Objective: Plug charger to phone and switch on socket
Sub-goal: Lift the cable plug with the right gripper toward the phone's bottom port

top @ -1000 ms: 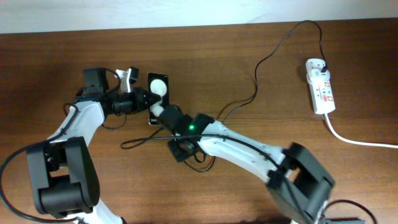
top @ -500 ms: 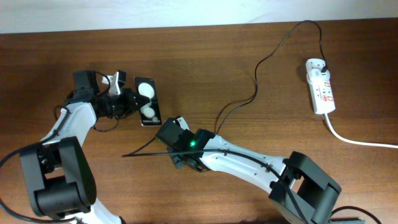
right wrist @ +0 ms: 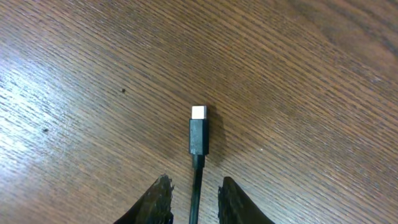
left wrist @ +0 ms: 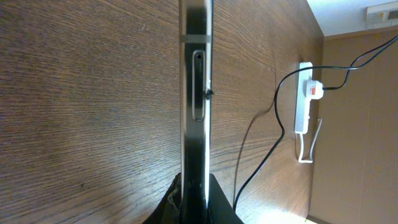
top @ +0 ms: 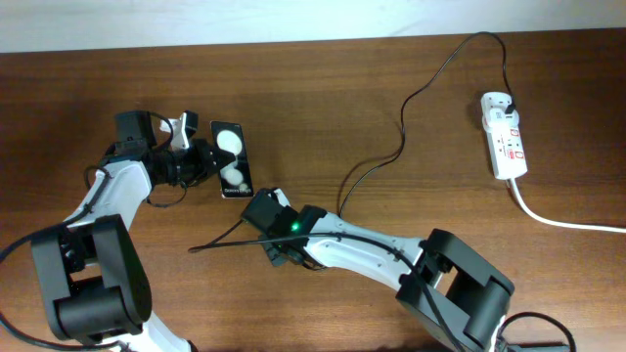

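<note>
The phone point(top: 232, 159) is black with two white circles on its screen and is held on edge by my left gripper point(top: 202, 162), which is shut on its left end. In the left wrist view the phone point(left wrist: 196, 93) rises edge-on from the jaws point(left wrist: 196, 208). My right gripper point(top: 245, 232) is below the phone, open. In the right wrist view the charger's plug tip point(right wrist: 198, 113) lies on the wood just past the fingers point(right wrist: 196, 199), with the cable between them, untouched. The charger cable point(top: 401, 127) runs back to the socket point(top: 504, 137) at the far right.
A white adapter point(top: 496, 101) sits in the socket's far end, and a thick white cord point(top: 558, 220) trails off to the right edge. The socket also shows in the left wrist view point(left wrist: 303, 106). Loose loops of black cable point(top: 352, 181) lie by my right arm.
My left gripper carried the phone to the left. My right gripper drew back down and away from the phone, and the cable now stretches out to the left in front of it.
</note>
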`<state>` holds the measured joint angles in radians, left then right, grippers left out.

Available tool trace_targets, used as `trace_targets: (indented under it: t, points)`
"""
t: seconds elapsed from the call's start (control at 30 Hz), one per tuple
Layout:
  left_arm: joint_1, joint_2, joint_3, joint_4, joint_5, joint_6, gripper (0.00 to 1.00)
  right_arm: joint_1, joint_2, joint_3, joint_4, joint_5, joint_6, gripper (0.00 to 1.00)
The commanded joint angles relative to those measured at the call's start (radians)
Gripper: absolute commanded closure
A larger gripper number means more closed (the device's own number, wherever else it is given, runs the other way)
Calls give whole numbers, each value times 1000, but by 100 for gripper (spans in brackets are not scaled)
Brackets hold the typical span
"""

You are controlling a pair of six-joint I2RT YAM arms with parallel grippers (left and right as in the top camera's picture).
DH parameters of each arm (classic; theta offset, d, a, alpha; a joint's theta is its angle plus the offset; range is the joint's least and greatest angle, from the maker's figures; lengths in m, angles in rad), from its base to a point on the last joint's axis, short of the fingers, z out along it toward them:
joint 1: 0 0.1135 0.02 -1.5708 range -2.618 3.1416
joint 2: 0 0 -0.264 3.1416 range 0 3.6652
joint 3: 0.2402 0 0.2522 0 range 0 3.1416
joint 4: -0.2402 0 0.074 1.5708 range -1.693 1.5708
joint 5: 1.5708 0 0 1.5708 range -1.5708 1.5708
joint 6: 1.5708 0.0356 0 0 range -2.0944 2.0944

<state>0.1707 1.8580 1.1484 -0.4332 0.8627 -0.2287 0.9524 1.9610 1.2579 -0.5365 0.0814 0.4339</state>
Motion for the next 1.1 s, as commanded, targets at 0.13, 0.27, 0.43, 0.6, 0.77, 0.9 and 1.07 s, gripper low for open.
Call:
trace_targets:
  t: [0.13,0.27,0.43,0.6,0.77,0.9,1.07]
  points:
    - [2,-3,17,3,20,-6,100,2,37,-3,3,-10,-7,76]
    - [2,-3,17,3,20,-6,100,2,41,-3,1,-13,-6,87]
    - [3,-3,17,2,32,-6,100,2,41,-3,-13,-22,-7,96]
    - [2,-3,16,-2,48,-6,100,-1,29,3,-31,-35,-6,96]
    - [3,-3,-2,13,116,0,100,-11,-147,3,-82,-105,-7,96]
    - [33,-3,-61,129,322,32,100,-10,-290,-54,-121,-134,-7,96]
    - [101,-3,-145,189,379,-3,100,-11,-504,-292,41,-216,-6,96]
